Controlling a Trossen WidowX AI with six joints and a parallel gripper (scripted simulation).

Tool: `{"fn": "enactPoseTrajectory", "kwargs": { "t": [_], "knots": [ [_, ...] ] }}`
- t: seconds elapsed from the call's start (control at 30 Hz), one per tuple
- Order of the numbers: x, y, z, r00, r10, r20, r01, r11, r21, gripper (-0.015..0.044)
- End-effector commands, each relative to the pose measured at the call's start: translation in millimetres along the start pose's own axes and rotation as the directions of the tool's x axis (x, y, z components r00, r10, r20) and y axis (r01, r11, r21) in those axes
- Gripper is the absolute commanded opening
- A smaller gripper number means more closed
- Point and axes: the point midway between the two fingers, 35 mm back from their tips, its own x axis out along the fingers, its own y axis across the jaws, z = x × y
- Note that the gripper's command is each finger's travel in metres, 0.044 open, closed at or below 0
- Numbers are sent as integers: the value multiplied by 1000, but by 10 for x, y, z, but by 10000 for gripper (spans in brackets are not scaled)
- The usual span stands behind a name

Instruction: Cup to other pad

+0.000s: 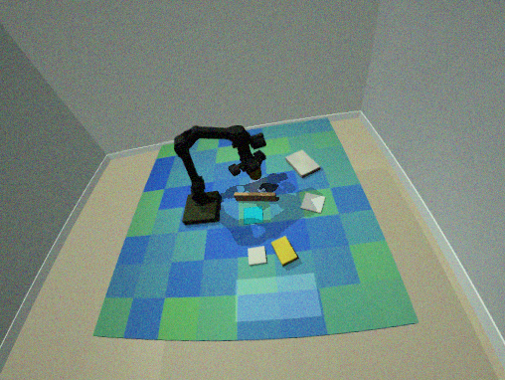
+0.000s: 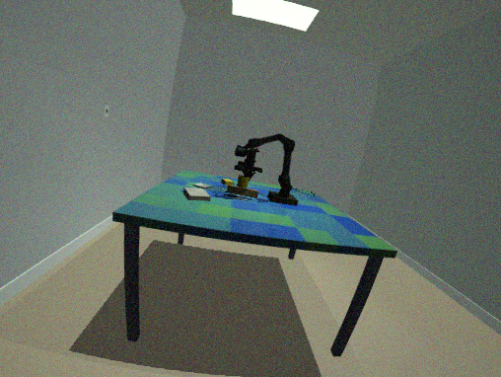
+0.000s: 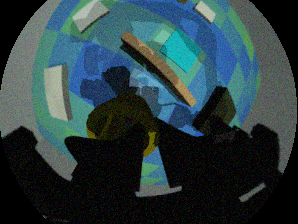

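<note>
Black arm (image 1: 185, 161) (image 2: 287, 163) on dark base (image 1: 214, 217) (image 2: 292, 201), left; gripper (image 1: 253, 169) (image 2: 246, 175) (image 3: 149, 120) clamped on dim yellowish cup (image 1: 255, 174) (image 2: 243, 182) (image 3: 117, 114). Wooden bar (image 1: 254, 197) (image 2: 242, 191) (image 3: 160, 67) between cup and cyan pad (image 1: 253, 215) (image 3: 182, 51). Yellow block (image 1: 283, 250) (image 2: 227, 182) just beside small white square (image 1: 256, 255) (image 3: 205, 11), lower down. Two more pale pieces at right, apart. Blue-green patchwork tabletop (image 1: 186, 316) (image 2: 197, 212) (image 3: 46, 107).

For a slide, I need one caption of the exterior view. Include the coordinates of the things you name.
Black gripper (image 1: 254, 171) (image 2: 248, 179) (image 3: 149, 120) holding a yellow cup (image 1: 254, 175) (image 2: 243, 182) (image 3: 107, 117) above a patchwork-coloured table (image 1: 189, 279) (image 2: 207, 224) (image 3: 45, 107).

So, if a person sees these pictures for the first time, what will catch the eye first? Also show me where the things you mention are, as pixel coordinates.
Probably the black arm (image 1: 213, 133) (image 2: 287, 160), arching over the patchwork table (image 1: 189, 318) (image 2: 256, 224). Next, the bright cyan pad (image 1: 252, 215) (image 3: 181, 51) beside the wooden bar (image 1: 254, 196) (image 2: 242, 190) (image 3: 159, 67). The yellow cup (image 1: 254, 174) (image 2: 243, 182) (image 3: 117, 117) hangs in the jaws.
</note>
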Motion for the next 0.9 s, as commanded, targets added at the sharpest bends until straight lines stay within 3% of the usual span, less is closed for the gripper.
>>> {"fn": "enactPoseTrajectory", "kwargs": {
  "t": [0.0,0.87],
  "knots": [
    [4,0,1,1000,-1,0,1,1000,0,0],
    [8,-314,396,1000,1,9,-1,1000,3,0]
  ]
}}
